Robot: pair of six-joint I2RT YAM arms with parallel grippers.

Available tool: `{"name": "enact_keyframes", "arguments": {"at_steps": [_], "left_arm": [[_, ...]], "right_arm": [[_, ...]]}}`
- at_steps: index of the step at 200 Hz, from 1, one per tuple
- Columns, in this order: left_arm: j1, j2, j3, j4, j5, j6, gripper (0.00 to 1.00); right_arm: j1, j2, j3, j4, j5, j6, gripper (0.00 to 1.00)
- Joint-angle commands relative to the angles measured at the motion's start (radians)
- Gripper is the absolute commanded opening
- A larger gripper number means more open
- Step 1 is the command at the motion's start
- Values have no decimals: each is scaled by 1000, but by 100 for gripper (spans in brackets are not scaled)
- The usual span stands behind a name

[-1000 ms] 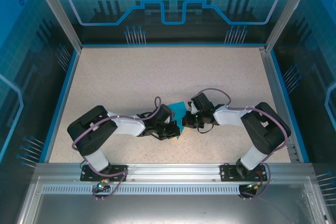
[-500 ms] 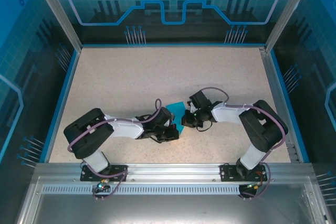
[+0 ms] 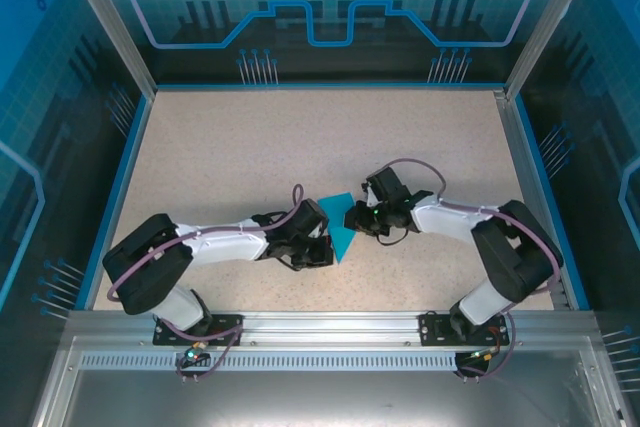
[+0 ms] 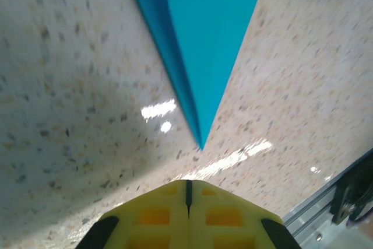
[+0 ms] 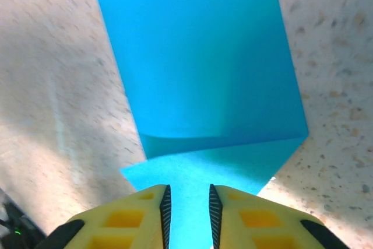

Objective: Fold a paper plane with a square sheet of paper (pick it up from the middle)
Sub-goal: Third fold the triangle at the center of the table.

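Right gripper [image 5: 187, 202] is releasing the folded paper sheet [image 3: 338, 228].
Its jaws are just parting; left gripper [image 4: 187, 193] is staying shut, empty; this fold looks done.

Lit brightly and evenly from above in the top view; sharp across the table [image 3: 250, 147], with small soft shadows. In the left wrist view, white glare streaks beside the tip of the paper [image 4: 204, 39], grey shadow at left, near yellow fingers [image 4: 151, 217] soft. In the right wrist view, smeared blur along the left, shadow lower left.
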Motion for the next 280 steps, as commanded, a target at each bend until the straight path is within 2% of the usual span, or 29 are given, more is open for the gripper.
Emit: {"name": "enact_keyframes", "arguments": {"at_steps": [1,14,54,99,152,204,242,280], "left_arm": [[25,-27,42,-17,-46,26,3],[26,-36,59,-13,-69,23,3],[26,-47,87,33,-107,12,6],[32,81,180,1,-197,-9,6],[52,190,238,-62,-242,-26,3],[70,234,222,-80,-257,-43,1],[72,242,222,-90,-260,-45,1],[75,238,209,-92,-266,-57,1]], "right_arm": [[-43,-69,-9,4,-2,-11,35],[-70,-95,-29,-3,-1,-20,41],[-140,-145,-65,-40,-10,-87,50],[-170,-127,-69,-49,-48,-124,55],[-171,-31,-38,-17,-148,-154,55],[-169,58,-5,19,-230,-175,47],[-166,93,13,20,-249,-181,43],[-166,115,26,3,-226,-161,45]]}}
